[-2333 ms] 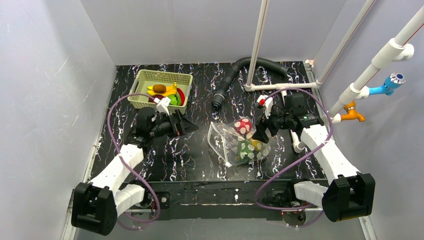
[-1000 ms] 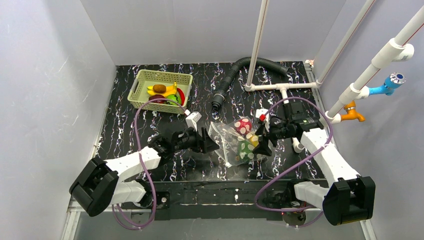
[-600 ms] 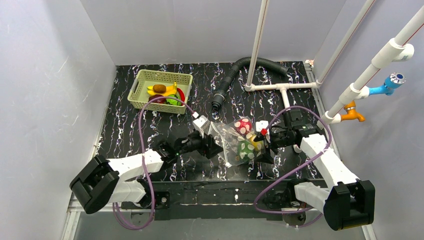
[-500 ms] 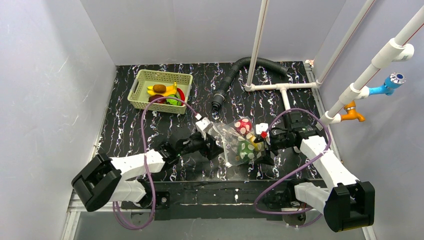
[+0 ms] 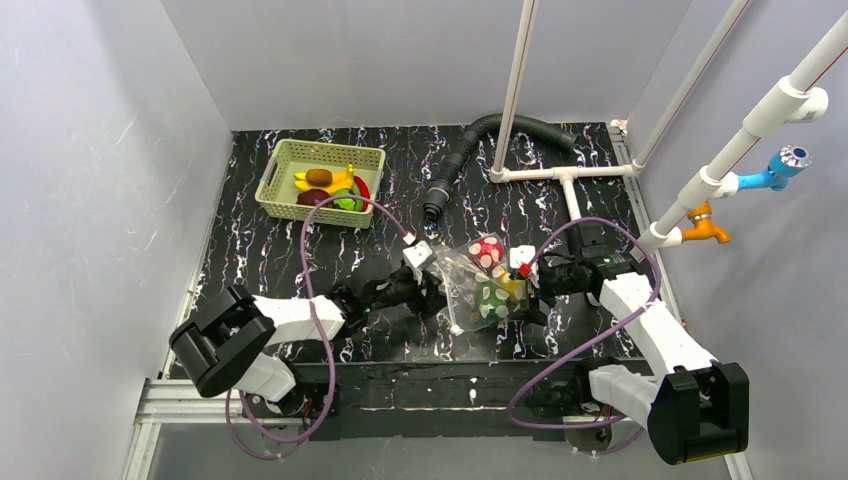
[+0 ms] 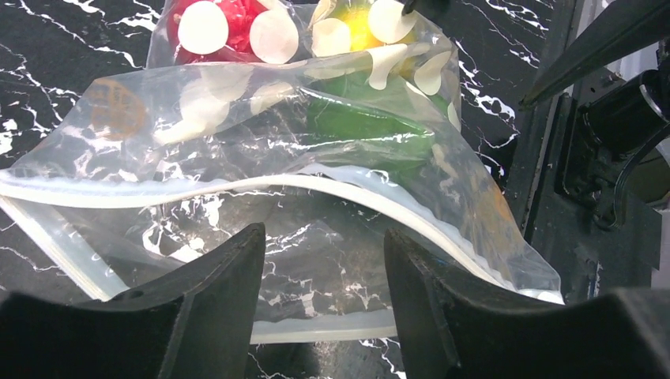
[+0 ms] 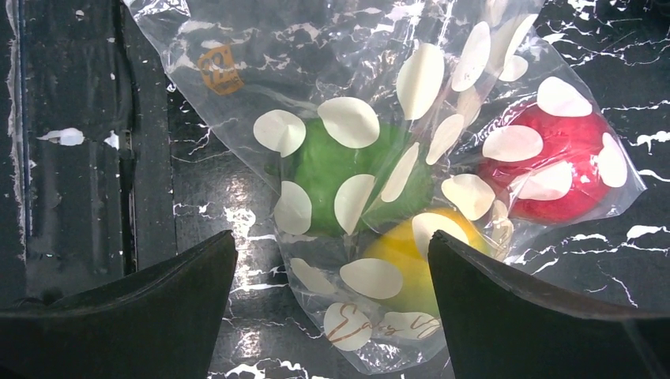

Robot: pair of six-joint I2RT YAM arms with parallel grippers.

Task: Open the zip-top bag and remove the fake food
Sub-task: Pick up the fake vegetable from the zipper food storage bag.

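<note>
I take the zip-top bag [image 5: 478,287] as my landmark: it lies flat on the black marbled table [image 5: 300,240], between the two arms. Its zip strip [image 6: 261,186] is on the left arm's side and its sealed bottom is towards the right arm, so its long axis runs roughly from one gripper to the other. The left gripper [image 5: 434,296] is the nearer one to the mouth. Through its wrist camera the jaws stand apart, gripping nothing, and the bag's lower lip lies across the gap between them. The two zip tracks look parted, so I judge the mouth at least partly open, straight ahead of the fingers. The fake food sits deep inside, towards the bag's far end from the mouth: a green piece [image 7: 348,178] nearest, a yellow piece [image 7: 407,257] beside it and a red piece [image 7: 553,170] in the corner. The right gripper [image 5: 530,297] hangs spread wide over that sealed end, holding nothing. Slack folds of film between the mouth and the food could snag a reaching finger. Well beyond the bag on its left side is a green basket [image 5: 272,178] with other pieces in it, and behind the bag lies a black hose [image 5: 450,175], both out of the way.
</note>
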